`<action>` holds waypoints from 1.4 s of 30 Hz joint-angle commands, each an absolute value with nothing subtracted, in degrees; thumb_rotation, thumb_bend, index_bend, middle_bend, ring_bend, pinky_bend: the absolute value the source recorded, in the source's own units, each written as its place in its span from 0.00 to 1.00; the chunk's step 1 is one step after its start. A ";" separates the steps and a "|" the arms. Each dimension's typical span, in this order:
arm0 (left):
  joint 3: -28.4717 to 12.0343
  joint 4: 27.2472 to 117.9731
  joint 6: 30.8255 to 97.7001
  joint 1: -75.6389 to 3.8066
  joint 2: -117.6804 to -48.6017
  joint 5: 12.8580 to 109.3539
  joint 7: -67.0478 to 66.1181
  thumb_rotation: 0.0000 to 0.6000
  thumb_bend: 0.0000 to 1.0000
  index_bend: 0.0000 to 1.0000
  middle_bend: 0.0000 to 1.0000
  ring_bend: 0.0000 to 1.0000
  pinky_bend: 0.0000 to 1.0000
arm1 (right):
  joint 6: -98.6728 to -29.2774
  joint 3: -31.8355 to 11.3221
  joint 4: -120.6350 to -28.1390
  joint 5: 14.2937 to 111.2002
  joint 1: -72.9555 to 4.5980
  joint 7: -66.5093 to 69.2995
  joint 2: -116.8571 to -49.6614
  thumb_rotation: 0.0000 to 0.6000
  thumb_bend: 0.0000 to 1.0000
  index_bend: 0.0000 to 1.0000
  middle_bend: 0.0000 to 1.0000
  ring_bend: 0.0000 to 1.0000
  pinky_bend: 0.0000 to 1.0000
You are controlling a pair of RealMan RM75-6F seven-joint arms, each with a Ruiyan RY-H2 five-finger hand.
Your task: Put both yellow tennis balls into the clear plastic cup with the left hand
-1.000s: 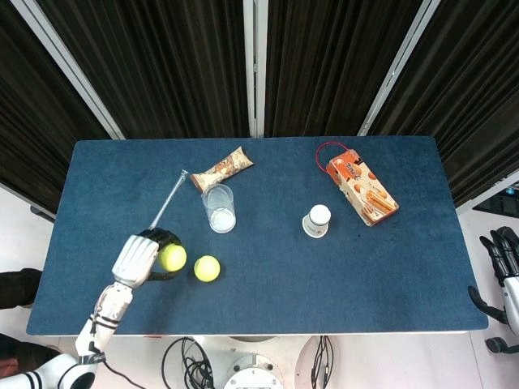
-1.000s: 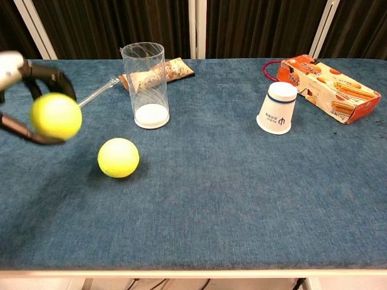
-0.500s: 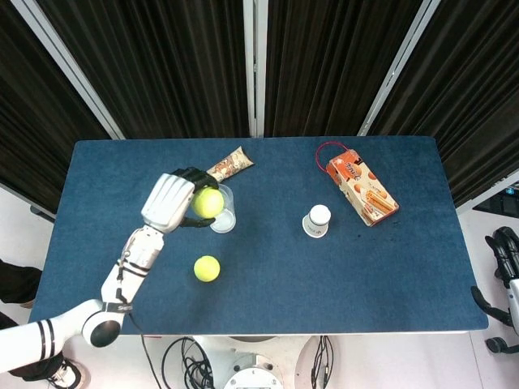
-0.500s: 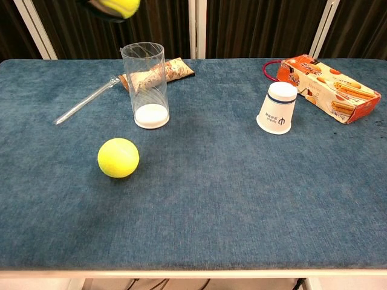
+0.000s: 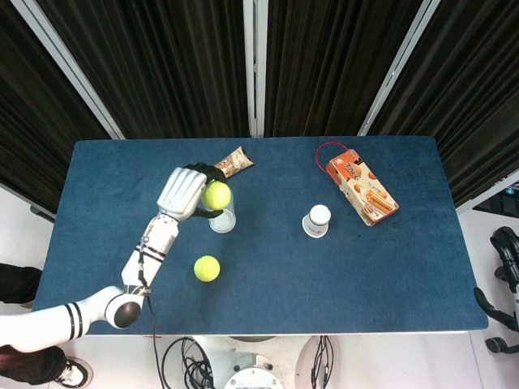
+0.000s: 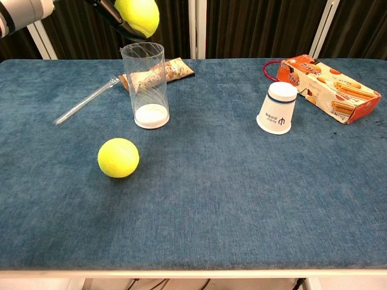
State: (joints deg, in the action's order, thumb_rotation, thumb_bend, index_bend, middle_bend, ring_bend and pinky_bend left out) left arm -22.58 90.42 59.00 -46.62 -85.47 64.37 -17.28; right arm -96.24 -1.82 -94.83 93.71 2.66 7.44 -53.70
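- Left hand (image 5: 182, 193) grips one tennis ball (image 5: 216, 195), fingers wrapped around it, raised above the worktop (image 5: 268, 275) so the ball can drop in from above.
- Clear cup (image 6: 145, 84) stands upright directly beneath, mouth open and unblocked.
- Second ball (image 6: 118, 157) lies on the worktop nearer the robot, apart from the cup, awaiting pickup.
- Right hand (image 5: 504, 251) hangs off the worktop edge; it is open and empty.

I have one yellow tennis ball (image 6: 138, 14) gripped in my left hand (image 5: 183, 193), held in the air just above the open mouth of the clear plastic cup (image 6: 145, 85). The cup stands upright on the blue table (image 6: 242, 199), tall, see-through, with a white base. The second yellow tennis ball (image 6: 118, 157) rests on the table nearer me, apart from the cup.
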 commanded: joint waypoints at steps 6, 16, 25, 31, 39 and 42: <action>-21.18 88.32 57.81 -46.94 -84.92 62.84 -15.12 1.00 0.09 0.42 0.39 0.29 0.45 | -96.58 -1.96 -94.96 93.45 2.93 7.23 -53.61 1.00 0.24 0.00 0.00 0.00 0.00; -19.59 86.42 58.27 -47.28 -84.98 64.65 -12.50 1.00 0.06 0.07 0.12 0.12 0.33 | -95.69 -2.02 -94.76 92.92 2.70 7.17 -53.94 1.00 0.24 0.00 0.00 0.00 0.00; -18.48 93.90 64.00 -44.44 -81.09 69.88 -10.82 1.00 0.06 0.11 0.14 0.12 0.32 | -94.53 -2.26 -93.87 91.83 2.36 7.69 -54.09 1.00 0.24 0.00 0.00 0.00 0.00; -11.45 99.88 74.44 -36.57 -78.08 79.03 -11.44 1.00 0.06 0.23 0.27 0.19 0.37 | -93.65 -2.37 -92.74 91.12 2.06 8.55 -54.76 1.00 0.24 0.00 0.00 0.00 0.00; 0.49 94.37 82.09 -26.76 -79.98 88.99 -3.08 1.00 0.06 0.37 0.37 0.27 0.45 | -92.48 -2.32 -91.91 91.31 1.33 8.85 -55.34 1.00 0.24 0.00 0.00 0.00 0.00; 3.01 89.05 80.94 -25.67 -82.60 90.81 1.26 1.00 0.07 0.39 0.37 0.28 0.47 | -92.25 -2.11 -92.00 91.80 1.15 8.47 -55.47 1.00 0.24 0.00 0.00 0.00 0.00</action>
State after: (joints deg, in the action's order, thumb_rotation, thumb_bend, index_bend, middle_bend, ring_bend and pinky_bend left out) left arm 0.27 93.67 80.85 -27.49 -80.20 88.38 -2.79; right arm -92.30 -2.16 -91.96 91.74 1.19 8.53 -55.44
